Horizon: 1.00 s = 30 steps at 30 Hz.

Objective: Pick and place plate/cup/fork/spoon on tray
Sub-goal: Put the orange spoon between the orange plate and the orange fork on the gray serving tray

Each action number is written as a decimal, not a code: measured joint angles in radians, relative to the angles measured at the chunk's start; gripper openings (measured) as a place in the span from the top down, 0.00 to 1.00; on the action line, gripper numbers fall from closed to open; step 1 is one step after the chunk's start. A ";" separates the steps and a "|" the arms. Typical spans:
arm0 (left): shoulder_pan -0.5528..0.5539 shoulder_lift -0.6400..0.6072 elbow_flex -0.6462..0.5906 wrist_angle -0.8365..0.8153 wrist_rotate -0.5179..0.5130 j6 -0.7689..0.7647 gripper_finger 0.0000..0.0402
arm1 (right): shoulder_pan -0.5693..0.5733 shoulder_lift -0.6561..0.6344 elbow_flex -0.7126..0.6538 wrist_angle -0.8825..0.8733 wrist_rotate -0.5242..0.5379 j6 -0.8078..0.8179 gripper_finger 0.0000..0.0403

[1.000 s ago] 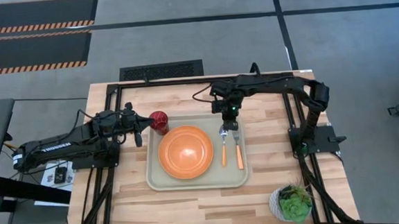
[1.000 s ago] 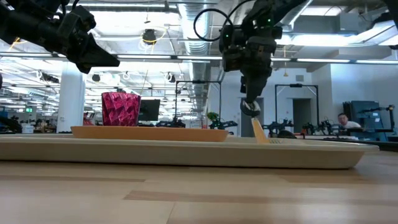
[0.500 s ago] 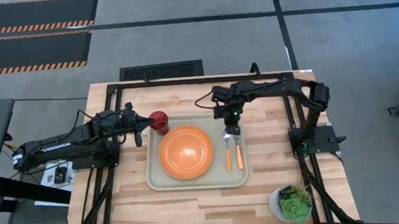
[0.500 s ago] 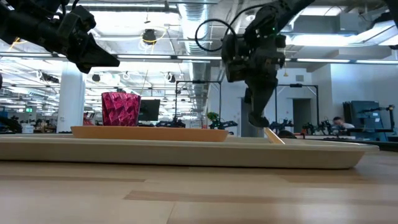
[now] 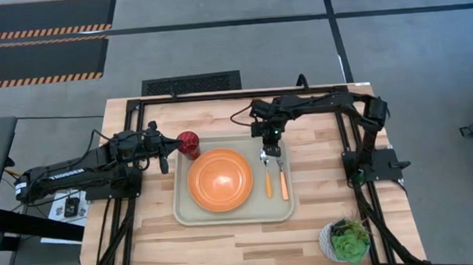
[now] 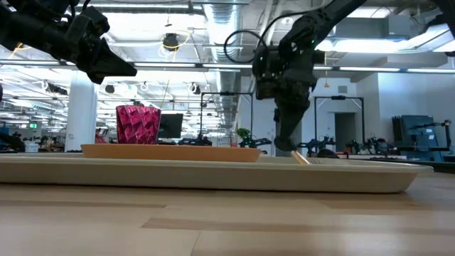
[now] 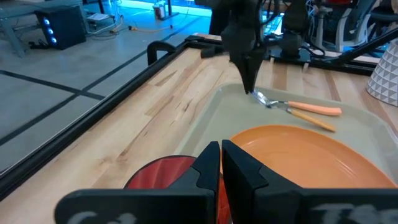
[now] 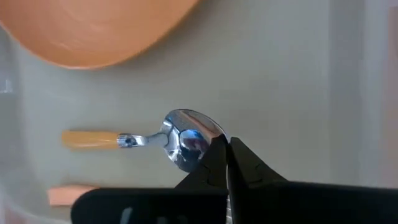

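The orange plate (image 5: 220,179) lies on the pale tray (image 5: 235,216). The dark red cup (image 5: 188,142) stands upright at the tray's far left corner. The fork (image 5: 282,183) lies on the tray's right part, and the spoon (image 5: 267,181) is beside it, toward the plate. My right gripper (image 5: 268,153) points down over the spoon's bowl and is shut on it. My left gripper (image 5: 164,159) is shut and empty, hovering above the table just left of the cup, higher than its rim in the low view (image 6: 117,67). My right gripper pinches the tip of the spoon's silver bowl (image 8: 208,138) between its two fingers, only at their free ends. It comes from above, pointing down. The spoon's orange handle (image 8: 90,139) points toward the table's near edge, and in the low view (image 6: 301,158) it slants slightly, its free end on the tray.
A white pot with a green plant (image 5: 347,241) stands at the table's near right corner. The black frame rails (image 5: 348,142) run along the table's left and right sides. Bare wood shows in front of the tray (image 5: 235,248).
My right gripper has gone down toward the tray, still shut on the spoon's bowl. The spoon's handle, which slanted steeply from the gripper, has come down nearly flat onto the tray beside the fork.
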 joint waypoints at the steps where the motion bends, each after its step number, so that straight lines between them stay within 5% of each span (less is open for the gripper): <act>1: 0.000 0.000 0.000 0.000 0.000 0.000 0.98 | 0.001 0.013 -0.001 -0.006 0.001 0.000 0.99; 15: -0.017 0.000 0.000 0.002 -0.002 0.002 0.98 | -0.019 0.081 -0.001 0.016 0.035 0.042 0.99; 30: -0.017 0.000 0.000 0.001 -0.003 0.007 0.98 | -0.023 0.085 -0.001 0.081 0.043 0.418 0.99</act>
